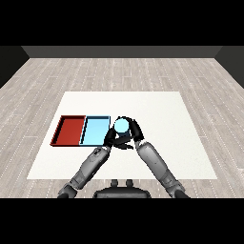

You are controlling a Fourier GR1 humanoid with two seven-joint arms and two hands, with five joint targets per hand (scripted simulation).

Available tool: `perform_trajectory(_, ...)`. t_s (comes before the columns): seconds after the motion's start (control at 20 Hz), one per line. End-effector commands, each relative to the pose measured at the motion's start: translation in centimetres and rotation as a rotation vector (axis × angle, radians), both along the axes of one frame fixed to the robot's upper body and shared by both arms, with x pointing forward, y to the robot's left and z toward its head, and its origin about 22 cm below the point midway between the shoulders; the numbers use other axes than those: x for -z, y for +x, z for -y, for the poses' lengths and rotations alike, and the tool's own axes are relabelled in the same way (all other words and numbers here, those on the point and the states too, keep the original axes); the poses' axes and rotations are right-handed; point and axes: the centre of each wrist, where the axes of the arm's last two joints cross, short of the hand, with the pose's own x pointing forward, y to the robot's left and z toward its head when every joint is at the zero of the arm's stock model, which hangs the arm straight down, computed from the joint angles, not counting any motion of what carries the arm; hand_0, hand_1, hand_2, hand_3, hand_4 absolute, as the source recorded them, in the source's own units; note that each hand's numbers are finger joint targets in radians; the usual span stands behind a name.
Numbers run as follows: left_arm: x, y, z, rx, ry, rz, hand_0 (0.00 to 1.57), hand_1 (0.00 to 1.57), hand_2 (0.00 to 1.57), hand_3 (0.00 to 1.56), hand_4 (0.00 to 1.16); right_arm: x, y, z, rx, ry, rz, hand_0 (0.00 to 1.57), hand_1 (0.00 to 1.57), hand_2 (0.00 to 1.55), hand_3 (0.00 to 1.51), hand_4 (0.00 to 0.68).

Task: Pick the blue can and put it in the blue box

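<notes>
Blue can [122, 125] in right hand [134, 134]

Matt white table [162, 143]; pale wood-plank floor [119, 71].

Blue can [122, 125] — its top and part of its side show (rest hidden by hands).

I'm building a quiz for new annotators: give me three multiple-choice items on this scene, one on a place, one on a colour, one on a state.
1. Where is the blue can?
A. right of the blue tray
B. in the red tray
C. at the table's far edge

2. Which tray lies furthest left?
A. blue
B. red
C. green

3. How is the can held?
A. both hands around it
B. untouched
C. lying in a tray

Key: 1 A, it sits just past the blue tray's right rim. 2 B, red is leftmost. 3 A, the left hand and the right hand curl around it.
</notes>
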Motion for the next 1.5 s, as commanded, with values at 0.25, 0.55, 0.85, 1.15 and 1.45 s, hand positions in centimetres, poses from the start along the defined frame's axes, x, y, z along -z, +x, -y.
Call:
perform_trajectory(0.25, 0.2, 0.3, 1.1, -0.072, -0.054, -0.055, 1.11, 1.11, 1.26, 1.23, 1.06, -0.6, -0.3, -0.1, -0.02, 0.018, -0.025, 1.57, 1.57, 1.47, 1.38, 0.57)
perform_trajectory(0.55, 0.1, 1.1, 0.0, -0.105, 0.008, -0.032, 1.57, 1.57, 1.57, 1.49, 1.14, 0.3, -1.4, 0.8, -0.008, 0.003, -0.02, 1.5, 1.5, 1.46, 1.38, 0.559)
perform_trajectory(0.85, -0.1, 0.6, 0.4, -0.191, 0.007, 0.006, 1.57, 1.57, 1.56, 1.48, 1.14, -0.8, 0.2, 0.2, -0.019, 0.099, -0.062, 1.43, 1.43, 1.38, 1.3, 0.377)
perform_trajectory(1.15, 0.5, 0.3, 0.5, -0.18, 0.008, 0.023, 1.57, 1.57, 1.57, 1.49, 1.13, 0.1, -0.2, 0.1, -0.032, 0.069, -0.056, 0.0, 0.0, 0.0, 0.0, 0.0)
perform_trajectory(1.45, 0.6, 1.7, -0.2, -0.196, 0.037, 0.036, 1.57, 1.57, 1.57, 1.49, 1.13, 1.4, -0.9, 0.9, -0.071, 0.022, -0.045, 0.0, 0.0, 0.0, 0.0, 0.0)
